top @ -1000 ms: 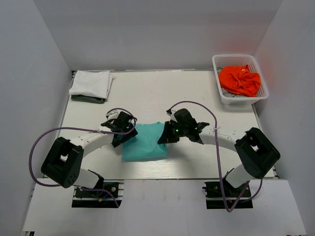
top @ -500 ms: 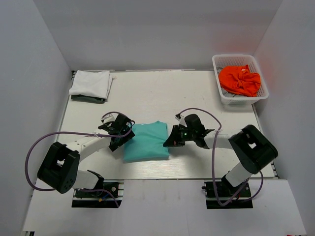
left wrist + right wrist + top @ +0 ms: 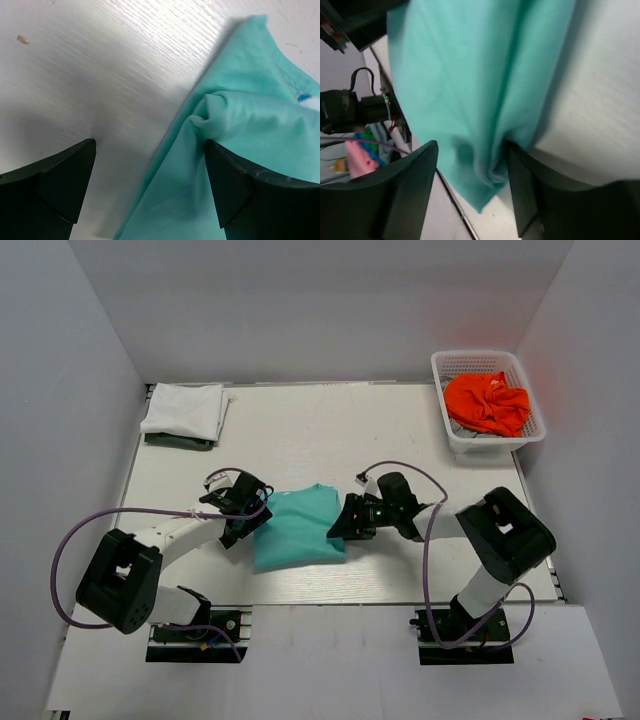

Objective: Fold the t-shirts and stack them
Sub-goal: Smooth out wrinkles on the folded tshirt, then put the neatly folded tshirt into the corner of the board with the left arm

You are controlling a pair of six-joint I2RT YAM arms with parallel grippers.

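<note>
The teal t-shirt (image 3: 298, 528) lies folded on the table between my two grippers. My left gripper (image 3: 245, 515) stands open at its left edge, one finger over bare wood and the other over the cloth (image 3: 240, 115). At the shirt's right edge my right gripper (image 3: 345, 523) is open, its jaws either side of a slack fold of teal cloth (image 3: 470, 65). A folded white t-shirt (image 3: 185, 408) rests on a dark one (image 3: 178, 441) at the back left. The orange t-shirt (image 3: 487, 402) lies crumpled in the basket.
The white mesh basket (image 3: 522, 364) stands at the back right corner. Grey walls close in the table on three sides. Purple cables loop from both arms above the table. The table's near edge lies just below the teal shirt.
My right gripper has opened and let go of the teal shirt's right edge after lowering it. The shirt now lies flatter. My left gripper stayed open and barely shifted.
</note>
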